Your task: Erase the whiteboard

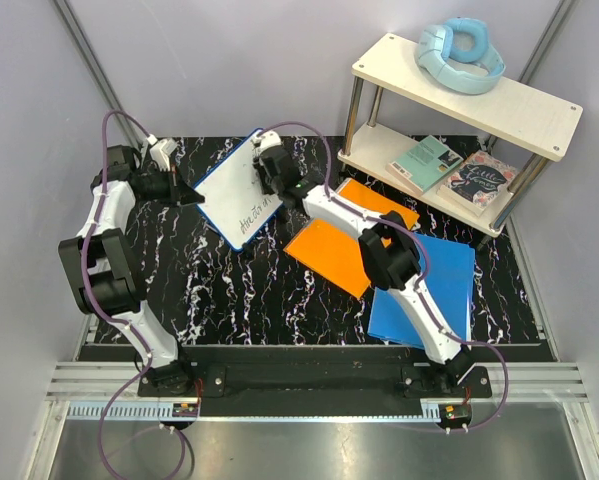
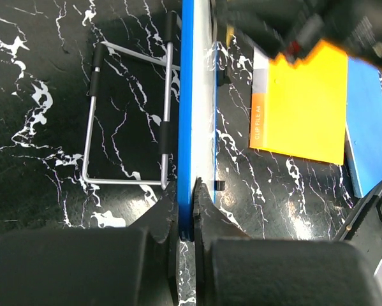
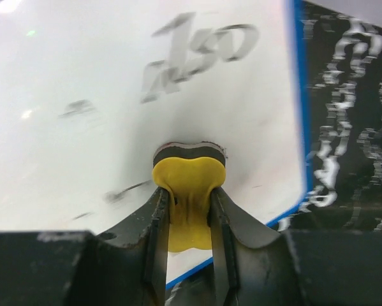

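Note:
The whiteboard (image 1: 232, 191) is white with a thin blue frame and stands tilted on the black marble table, black handwriting along its lower right edge. My left gripper (image 1: 186, 190) is shut on its left edge; the left wrist view shows the blue frame (image 2: 189, 115) edge-on between the fingers, with my left gripper (image 2: 191, 207) clamped on it. My right gripper (image 1: 270, 172) is shut on a yellow eraser (image 3: 189, 191) whose dark pad presses against the whiteboard face (image 3: 82, 70), below blurred black writing (image 3: 197, 54). My right gripper (image 3: 185, 213) squeezes the eraser's yellow body.
A wire stand (image 2: 130, 118) lies behind the board. An orange folder (image 1: 329, 250) and a blue folder (image 1: 429, 290) lie at the right. A two-level shelf (image 1: 459, 130) at the back right holds blue headphones (image 1: 459, 55) and books.

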`<act>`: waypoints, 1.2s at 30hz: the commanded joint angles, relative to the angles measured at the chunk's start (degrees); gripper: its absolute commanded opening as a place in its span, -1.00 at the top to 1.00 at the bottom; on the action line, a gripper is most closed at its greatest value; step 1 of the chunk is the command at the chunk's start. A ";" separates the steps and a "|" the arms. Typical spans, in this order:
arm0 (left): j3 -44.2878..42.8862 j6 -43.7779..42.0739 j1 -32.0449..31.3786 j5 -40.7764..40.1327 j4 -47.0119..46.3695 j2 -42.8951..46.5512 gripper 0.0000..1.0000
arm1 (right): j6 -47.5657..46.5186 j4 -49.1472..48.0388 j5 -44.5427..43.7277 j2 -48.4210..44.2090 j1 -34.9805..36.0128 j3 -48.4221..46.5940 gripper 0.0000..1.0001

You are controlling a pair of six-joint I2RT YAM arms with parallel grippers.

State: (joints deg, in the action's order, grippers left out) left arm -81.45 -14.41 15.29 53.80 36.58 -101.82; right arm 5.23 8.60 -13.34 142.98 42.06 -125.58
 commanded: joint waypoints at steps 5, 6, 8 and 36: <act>1.12 -11.95 -1.23 -6.60 -1.42 1.36 1.00 | 0.04 -3.15 16.94 -1.12 8.82 1.93 1.00; 1.12 -11.95 -1.23 -6.69 -1.33 1.36 1.00 | 0.39 -3.06 16.25 -0.86 8.82 1.22 1.00; 1.29 -12.13 -1.31 -6.87 -1.33 1.45 1.00 | 0.48 -2.45 13.88 -0.42 8.74 -0.97 1.00; 5.33 -20.91 -2.02 -10.29 1.65 7.60 1.00 | 22.72 -0.25 15.08 12.41 -7.35 -21.99 1.00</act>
State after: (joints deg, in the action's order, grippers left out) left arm -78.11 -19.99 14.20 51.70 36.64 -96.73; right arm 27.35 10.13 -3.20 152.03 33.30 -145.21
